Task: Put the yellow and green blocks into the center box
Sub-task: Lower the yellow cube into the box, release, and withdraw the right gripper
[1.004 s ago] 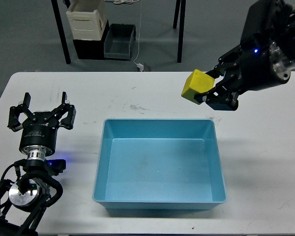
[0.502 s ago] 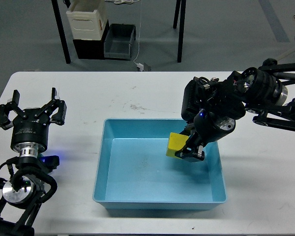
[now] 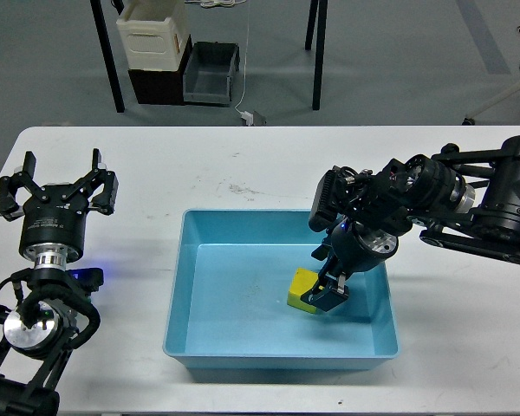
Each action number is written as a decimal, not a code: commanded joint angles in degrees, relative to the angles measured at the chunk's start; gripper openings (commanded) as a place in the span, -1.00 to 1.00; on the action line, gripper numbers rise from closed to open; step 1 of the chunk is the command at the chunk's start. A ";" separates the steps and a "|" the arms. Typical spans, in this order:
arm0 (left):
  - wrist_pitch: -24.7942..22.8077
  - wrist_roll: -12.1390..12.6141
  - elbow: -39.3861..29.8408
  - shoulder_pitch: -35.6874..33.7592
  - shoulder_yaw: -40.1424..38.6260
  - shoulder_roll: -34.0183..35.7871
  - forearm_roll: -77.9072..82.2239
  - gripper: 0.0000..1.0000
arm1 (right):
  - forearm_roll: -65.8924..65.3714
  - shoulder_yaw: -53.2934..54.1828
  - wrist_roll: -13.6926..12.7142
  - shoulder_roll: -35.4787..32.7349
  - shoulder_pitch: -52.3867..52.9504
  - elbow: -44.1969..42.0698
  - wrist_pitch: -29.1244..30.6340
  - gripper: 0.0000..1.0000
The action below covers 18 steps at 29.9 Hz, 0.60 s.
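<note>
A yellow block rests low in the blue center box, right of its middle, at or just above the floor. My right gripper reaches down into the box from the right and is open at the yellow block, with one dark finger showing on the block's right side. My left gripper is open and empty over the white table, left of the box. No green block is in view.
The white table carries the box. On the floor behind the table stand a white crate, a dark bin and black table legs. My right arm lies across the table's right side.
My right gripper has carried the yellow block from above the table's right side down into the box, close to the floor. My left gripper shifted slightly left and stayed open.
</note>
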 commanded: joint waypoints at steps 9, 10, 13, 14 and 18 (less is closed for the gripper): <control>2.94 2.88 0.18 -5.24 3.60 16.16 6.23 1.00 | 0.11 20.80 0.00 -3.28 -3.38 0.43 0.00 0.97; 3.12 2.88 0.26 -6.12 4.05 17.57 8.33 1.00 | 0.11 22.38 0.00 -3.28 -3.99 0.87 0.00 0.97; 3.30 3.23 2.01 -8.15 4.67 21.52 15.62 1.00 | 0.11 28.96 0.00 -3.28 -7.93 1.13 0.00 0.97; 3.30 3.75 3.07 -8.94 4.67 22.41 17.65 1.00 | 0.11 31.17 0.00 -3.10 -9.52 1.22 -0.66 0.97; 3.12 9.89 7.81 -12.80 4.75 26.01 25.57 1.00 | 0.20 42.32 0.00 -2.57 -16.64 1.83 -7.94 0.98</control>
